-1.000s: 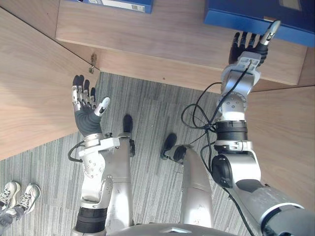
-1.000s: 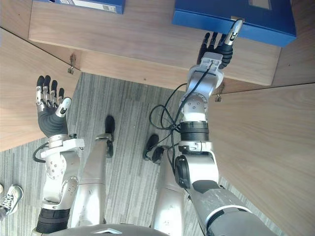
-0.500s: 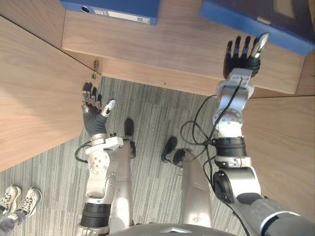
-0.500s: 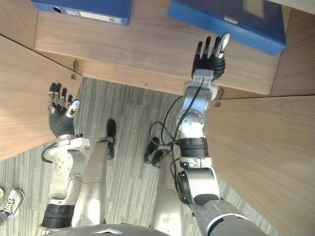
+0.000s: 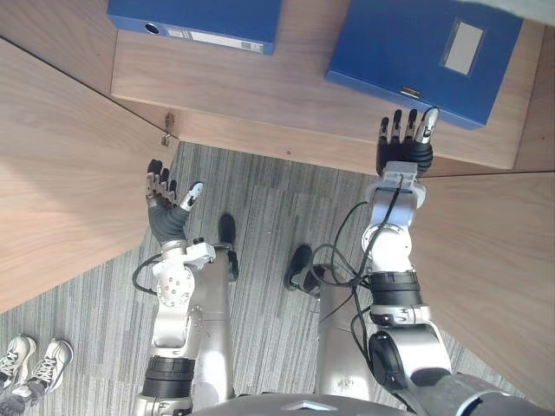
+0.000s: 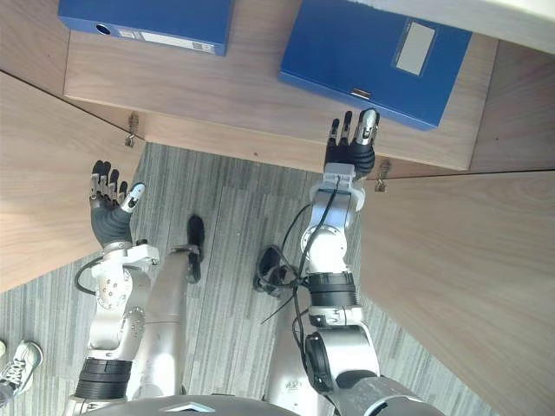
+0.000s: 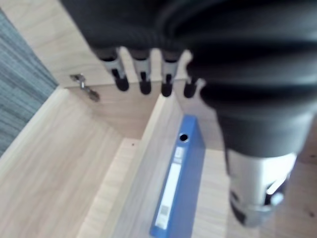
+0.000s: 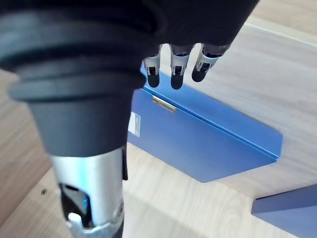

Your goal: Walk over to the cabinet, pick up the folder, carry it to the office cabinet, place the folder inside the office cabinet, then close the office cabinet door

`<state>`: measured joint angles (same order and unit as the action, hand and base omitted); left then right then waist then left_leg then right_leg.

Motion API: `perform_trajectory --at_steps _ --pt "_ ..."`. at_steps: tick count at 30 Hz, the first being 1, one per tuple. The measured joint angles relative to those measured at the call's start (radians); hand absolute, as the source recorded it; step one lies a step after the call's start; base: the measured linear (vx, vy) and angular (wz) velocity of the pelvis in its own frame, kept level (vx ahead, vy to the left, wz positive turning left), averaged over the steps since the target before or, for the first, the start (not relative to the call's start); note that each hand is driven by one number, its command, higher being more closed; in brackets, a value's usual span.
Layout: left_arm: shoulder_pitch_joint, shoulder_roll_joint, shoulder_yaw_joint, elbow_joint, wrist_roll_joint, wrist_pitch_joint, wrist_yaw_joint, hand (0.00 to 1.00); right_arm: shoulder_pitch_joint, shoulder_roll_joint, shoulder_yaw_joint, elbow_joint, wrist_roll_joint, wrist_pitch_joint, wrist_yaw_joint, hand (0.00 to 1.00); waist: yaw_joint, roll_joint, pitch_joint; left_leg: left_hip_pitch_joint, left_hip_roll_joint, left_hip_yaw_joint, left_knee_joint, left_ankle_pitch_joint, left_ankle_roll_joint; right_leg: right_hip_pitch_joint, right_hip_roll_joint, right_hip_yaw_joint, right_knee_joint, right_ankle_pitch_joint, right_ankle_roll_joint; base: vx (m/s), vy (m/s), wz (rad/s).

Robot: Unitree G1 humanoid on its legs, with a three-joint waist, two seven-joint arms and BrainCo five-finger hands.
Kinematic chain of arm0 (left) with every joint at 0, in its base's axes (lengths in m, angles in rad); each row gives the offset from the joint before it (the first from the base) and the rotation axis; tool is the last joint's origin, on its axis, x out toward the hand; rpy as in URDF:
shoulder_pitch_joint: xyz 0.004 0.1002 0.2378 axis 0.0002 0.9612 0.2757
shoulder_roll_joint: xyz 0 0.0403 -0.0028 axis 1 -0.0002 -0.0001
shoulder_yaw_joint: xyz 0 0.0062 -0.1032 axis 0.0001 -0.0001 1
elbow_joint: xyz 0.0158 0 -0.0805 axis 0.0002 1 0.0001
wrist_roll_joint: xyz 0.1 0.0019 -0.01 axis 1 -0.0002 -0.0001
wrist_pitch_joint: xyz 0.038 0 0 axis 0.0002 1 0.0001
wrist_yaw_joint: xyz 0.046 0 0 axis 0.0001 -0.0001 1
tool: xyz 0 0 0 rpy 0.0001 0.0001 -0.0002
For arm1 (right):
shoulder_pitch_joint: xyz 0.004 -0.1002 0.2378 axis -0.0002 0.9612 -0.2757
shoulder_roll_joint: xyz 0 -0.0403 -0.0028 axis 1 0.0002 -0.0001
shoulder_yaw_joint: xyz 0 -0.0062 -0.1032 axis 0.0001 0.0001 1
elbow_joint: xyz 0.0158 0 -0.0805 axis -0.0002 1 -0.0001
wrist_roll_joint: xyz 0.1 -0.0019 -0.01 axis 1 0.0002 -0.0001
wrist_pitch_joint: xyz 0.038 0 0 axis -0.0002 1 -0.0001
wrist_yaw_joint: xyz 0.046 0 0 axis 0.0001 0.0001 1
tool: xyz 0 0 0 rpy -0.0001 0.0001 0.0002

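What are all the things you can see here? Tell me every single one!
flat folder: one, blue with a pale label, lying flat on the right side of the shelf
second folder: one, blue, white-labelled spine facing out, on the left side of the shelf
shelf: one, light wood, inside the open cabinet
left door: one, light wood, swung open
right door: one, light wood, swung open
carpet: one, grey striped, between the doors
shoes: two, pale, a person's, on the carpet by the left door
left hand: one, silver and dark, open, above the carpet
right hand: one, silver and dark, open, at the shelf's front edge by the flat folder
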<state>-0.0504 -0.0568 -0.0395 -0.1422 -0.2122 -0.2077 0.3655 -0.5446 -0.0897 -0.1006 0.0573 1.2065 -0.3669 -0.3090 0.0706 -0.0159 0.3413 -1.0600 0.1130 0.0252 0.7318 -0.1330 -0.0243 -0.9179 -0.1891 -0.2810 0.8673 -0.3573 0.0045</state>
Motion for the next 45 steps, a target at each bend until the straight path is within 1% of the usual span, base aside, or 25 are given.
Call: perform_trajectory --at_steps 1,4,5,6,7,8,9,10,12,13,14,15,16,17,18,20,21,23,25,27,32,35,38,43,45 --pt "0.0 -0.001 0.0 0.0 0.0 0.0 0.0 0.0 0.032 0.0 0.002 -0.033 -0.03 0.002 0.001 0.0 -0.003 -0.002 0.001 0.002 0.0 0.0 0.001 -0.004 0.002 0.004 0.0 0.0 -0.004 0.0 0.002 0.0 0.0 0.0" --pt "0.001 0.0 0.005 0.0 0.001 0.0 -0.001 0.0 0.121 -0.002 0.008 -0.12 -0.143 0.032 0.001 0.0 -0.013 -0.018 0.007 0.017 0.001 0.002 0.003 -0.014 0.004 0.018 0.0 0.005 -0.009 -0.001 0.009 0.02 -0.013 -0.04" --pt "0.0 0.0 0.012 0.0 0.001 0.0 -0.001 0.0 0.154 -0.002 0.008 -0.154 -0.226 0.049 0.001 0.0 -0.018 -0.022 0.006 0.017 0.001 0.003 0.008 -0.02 0.002 0.02 0.0 0.006 -0.011 -0.001 0.01 0.0 -0.012 -0.06" --pt "0.0 0.0 0.017 0.0 0.004 0.0 -0.001 0.0 0.181 -0.002 0.006 -0.174 -0.337 0.072 -0.004 0.0 -0.023 -0.023 0.007 0.016 0.002 0.003 0.017 -0.026 0.005 0.023 0.001 0.006 -0.011 -0.001 0.012 0.0 -0.009 -0.05" --pt "0.0 0.0 0.018 0.0 0.008 0.0 -0.001 0.0 0.191 -0.002 0.003 -0.18 -0.386 0.083 -0.007 0.0 -0.025 -0.023 0.007 0.017 0.003 0.003 0.019 -0.029 0.006 0.024 0.001 0.007 -0.011 -0.002 0.013 -0.01 -0.007 -0.06" --pt "-0.001 0.0 0.019 -0.001 0.035 0.0 -0.001 0.0 0.213 -0.001 0.0 -0.203 -0.529 0.117 -0.032 0.0 -0.025 -0.023 0.007 0.017 0.002 0.005 0.021 -0.032 0.008 0.025 0.001 0.011 -0.013 -0.001 0.017 -0.01 -0.008 -0.04" --pt "-0.002 0.0 0.02 -0.001 0.043 0.0 -0.001 0.0 0.216 0.0 0.001 -0.206 -0.579 0.128 -0.041 0.0 -0.026 -0.023 0.007 0.017 0.002 0.006 0.022 -0.033 0.009 0.025 0.001 0.012 -0.013 -0.001 0.017 -0.01 -0.013 -0.04" --pt "-0.004 0.0 0.022 -0.001 0.043 0.0 -0.001 0.0 0.217 0.002 0.001 -0.207 -0.661 0.149 -0.053 0.0 -0.025 -0.023 0.007 0.016 0.002 0.007 0.025 -0.035 0.008 0.025 0.001 0.014 -0.013 -0.001 0.018 -0.01 -0.017 -0.04" --pt "-0.006 -0.001 0.037 -0.001 0.072 0.0 -0.001 0.0 0.213 0.004 0.005 -0.208 -0.916 0.212 -0.094 0.0 -0.023 -0.023 0.007 0.014 0.002 0.008 0.033 -0.041 0.009 0.023 0.0 0.017 -0.011 -0.002 0.019 -0.01 -0.023 -0.04" --pt "-0.007 0.0 0.04 -0.001 0.079 0.001 -0.001 0.0 0.209 0.004 0.008 -0.208 -0.968 0.225 -0.104 0.0 -0.023 -0.023 0.007 0.012 0.002 0.009 0.034 -0.042 0.01 0.022 0.0 0.018 -0.011 -0.002 0.02 -0.01 -0.025 -0.03" --pt "-0.008 0.001 0.043 -0.001 0.086 0.001 -0.002 0.0 0.203 0.006 0.011 -0.213 -1.063 0.247 -0.119 1.0 -0.022 -0.023 0.007 0.008 0.002 0.012 0.035 -0.043 0.01 0.016 -0.001 0.021 -0.01 -0.002 0.02 0.0 0.0 0.0" --pt "-0.009 0.001 0.043 -0.001 0.089 0.001 -0.002 0.0 0.202 0.007 0.011 -0.216 -1.073 0.249 -0.12 1.0 -0.022 -0.023 0.007 0.007 0.002 0.013 0.035 -0.043 0.01 0.014 -0.001 0.023 -0.009 -0.002 0.02 -0.01 -0.027 -0.05" --pt "-0.011 0.0 0.052 -0.001 0.101 0.001 -0.002 0.0 0.189 0.017 0.019 -0.233 -1.186 0.281 -0.135 1.0 -0.021 -0.023 0.007 -0.004 0.002 0.017 0.04 -0.043 0.01 0.001 -0.002 0.026 -0.005 -0.002 0.02 -0.01 -0.028 -0.05" --pt "-0.015 0.0 0.06 -0.001 0.103 0.002 -0.003 0.0 0.175 0.029 0.023 -0.237 -1.257 0.294 -0.141 1.0 -0.022 -0.024 0.008 -0.01 0.003 0.017 0.047 -0.043 0.01 -0.006 -0.002 0.027 -0.001 -0.002 0.02 -0.01 -0.028 -0.05" --pt "-0.017 0.0 0.061 -0.001 0.108 0.002 -0.003 0.0 0.167 0.032 0.023 -0.237 -1.297 0.306 -0.146 1.0 -0.022 -0.024 0.008 -0.012 0.003 0.018 0.051 -0.043 0.01 -0.009 -0.002 0.028 0.001 -0.002 0.02 -0.01 -0.035 -0.04" --pt "-0.021 0.001 0.072 -0.001 0.111 0.001 -0.011 0.0 0.136 0.03 0.033 -0.236 -1.421 0.33 -0.154 1.0 -0.018 -0.024 0.014 -0.011 0.005 0.028 0.054 -0.043 0.01 -0.016 -0.003 0.038 0.008 -0.002 0.02 -0.02 -0.035 -0.06" --pt "-0.023 0.002 0.076 -0.001 0.112 0.001 -0.015 0.0 0.127 0.026 0.043 -0.236 -1.441 0.332 -0.154 1.0 -0.018 -0.024 0.017 -0.012 0.005 0.029 0.054 -0.045 0.01 -0.018 -0.003 0.042 0.011 -0.003 0.02 -0.05 -0.031 -0.09" --pt "-0.042 0.008 0.089 0.0 0.111 0.0 -0.032 0.0 0.094 -0.002 0.07 -0.231 -1.529 0.334 -0.152 1.0 -0.016 -0.023 0.032 -0.022 0.006 0.032 0.062 -0.049 0.012 -0.032 -0.004 0.049 0.024 -0.003 0.02 -0.07 -0.037 -0.07" --pt "-0.054 0.014 0.095 0.0 0.111 -0.001 -0.041 0.0 0.075 -0.011 0.08 -0.219 -1.575 0.338 -0.151 1.0 -0.016 -0.022 0.042 -0.032 0.007 0.031 0.07 -0.049 0.014 -0.043 -0.004 0.05 0.039 -0.005 0.021 -0.04 -0.03 0.01" --pt "-0.058 0.03 0.102 0.0 0.111 -0.006 -0.044 0.0 0.042 -0.026 0.089 -0.174 -1.637 0.35 -0.15 1.0 -0.014 -0.021 0.045 -0.06 0.007 0.031 0.08 -0.045 0.017 -0.075 -0.004 0.054 0.061 -0.005 0.02 -0.05 -0.048 0.0" --pt "-0.065 0.048 0.13 0.0 0.109 -0.011 -0.045 0.0 0.005 -0.061 0.087 -0.152 -1.686 0.365 -0.151 1.0 -0.011 -0.019 0.065 -0.101 0.009 0.029 0.114 -0.042 0.015 -0.127 -0.007 0.067 0.11 -0.014 0.016 -0.05 -0.043 0.0" --pt "-0.068 0.048 0.141 -0.001 0.108 -0.013 -0.05 0.0 -0.029 -0.09 0.086 -0.123 -1.687 0.371 -0.151 1.0 -0.012 -0.018 0.066 -0.135 0.012 0.028 0.142 -0.042 0.015 -0.164 -0.007 0.075 0.144 -0.019 0.015 -0.07 -0.039 -0.02" --pt "-0.078 0.049 0.149 -0.001 0.106 -0.016 -0.052 0.0 -0.057 -0.099 0.085 -0.109 -1.687 0.374 -0.151 1.0 -0.008 -0.015 0.068 -0.169 0.016 0.028 0.168 -0.044 0.012 -0.203 -0.007 0.082 0.176 -0.021 0.012 -0.08 -0.031 -0.03" --pt "-0.085 0.056 0.156 -0.004 0.096 -0.033 -0.073 0.0 -0.125 -0.137 0.077 -0.073 -1.686 0.375 -0.151 1.0 -0.003 0.001 0.078 -0.215 0.016 0.028 0.197 -0.04 0.01 -0.254 -0.013 0.09 0.217 -0.022 0.009 -0.08 -0.019 0.0" --pt "-0.087 0.064 0.156 -0.004 0.095 -0.039 -0.075 0.0 -0.138 -0.152 0.076 -0.069 -1.686 0.375 -0.151 1.0 0.003 0.002 0.078 -0.229 0.016 0.027 0.2 -0.035 0.01 -0.271 -0.014 0.091 0.226 -0.022 0.008 -0.06 -0.023 0.03"
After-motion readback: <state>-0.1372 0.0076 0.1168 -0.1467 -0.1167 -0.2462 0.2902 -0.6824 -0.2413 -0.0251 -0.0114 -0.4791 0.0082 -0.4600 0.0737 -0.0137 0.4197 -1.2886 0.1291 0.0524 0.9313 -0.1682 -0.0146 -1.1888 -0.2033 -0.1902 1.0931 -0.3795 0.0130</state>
